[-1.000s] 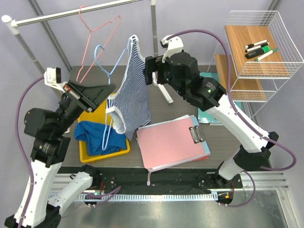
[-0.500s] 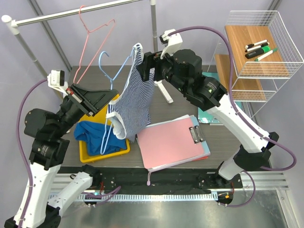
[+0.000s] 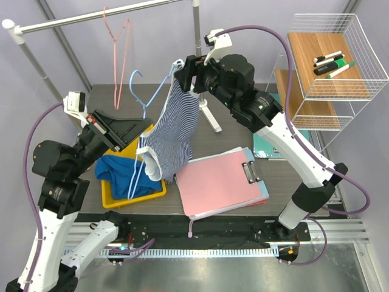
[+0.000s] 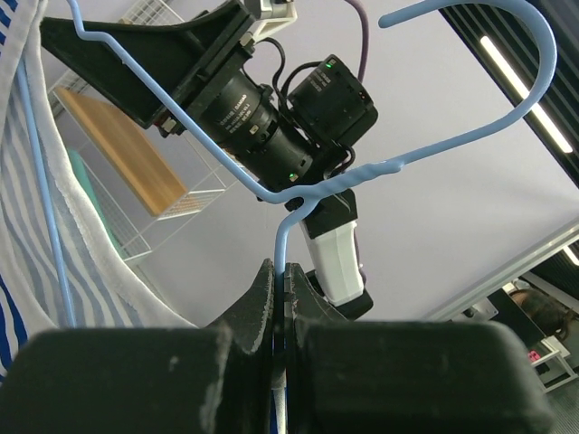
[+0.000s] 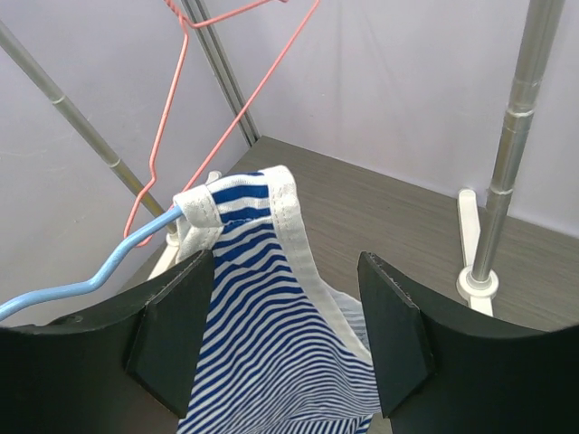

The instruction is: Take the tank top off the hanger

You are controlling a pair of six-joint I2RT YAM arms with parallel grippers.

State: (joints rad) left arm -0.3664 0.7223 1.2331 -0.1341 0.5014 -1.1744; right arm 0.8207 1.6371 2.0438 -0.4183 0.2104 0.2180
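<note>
From above, your left end effector (image 3: 144, 128) is clenched on the blue hanger (image 3: 153, 100), held up over the surface (image 3: 234, 140) with the striped tank top (image 3: 173, 131) draped on it. The left wrist view shows that pinch at the hanger's neck. In the right wrist view, your right end effector (image 5: 282, 271) is released, its fingers astride the top strap.

Bare dark table (image 5: 389, 208) lies open between the blue-and-white striped tank top (image 5: 262, 307) and the silver metal rack pole (image 5: 514, 136); a pink wire hanger (image 5: 167, 95) hangs left.
</note>
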